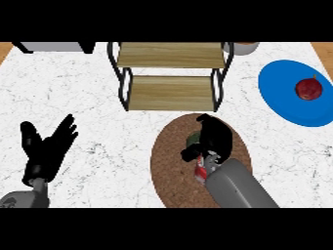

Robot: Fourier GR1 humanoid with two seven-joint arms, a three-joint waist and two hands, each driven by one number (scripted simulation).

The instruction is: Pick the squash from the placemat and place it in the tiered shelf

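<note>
You are looking down on a white marbled bench (90,112) that fills most of the view, with bare wood showing past its far left and far right corners. At the far middle stands the tiered shelf (173,93), a black frame carrying two wooden tiers, the nearer one set in front of the farther one, and both tiers bare. Nearer to you, just in front of the shelf and a little to its right, lies the round brown placemat (170,166). Well off to the right sits a blue plate (284,102). Your right forearm comes in from the lower edge across the placemat, and your right hand (218,139) sits over the mat's far half with its fingers curled down round the squash. Your left hand (46,151) rests at the lower left, well apart from the mat, with its fingers straight, spread and pointing up, holding nothing. The squash (194,138) is on the placemat and shows only as a dark green patch at the left side of your right hand, which hides the rest of it. A small red fruit (309,88) lies on the far right part of the plate. At the far edge a grey block (53,47) is cut off at the left, and a grey round vessel (241,47) at the right, just beside the shelf.
</note>
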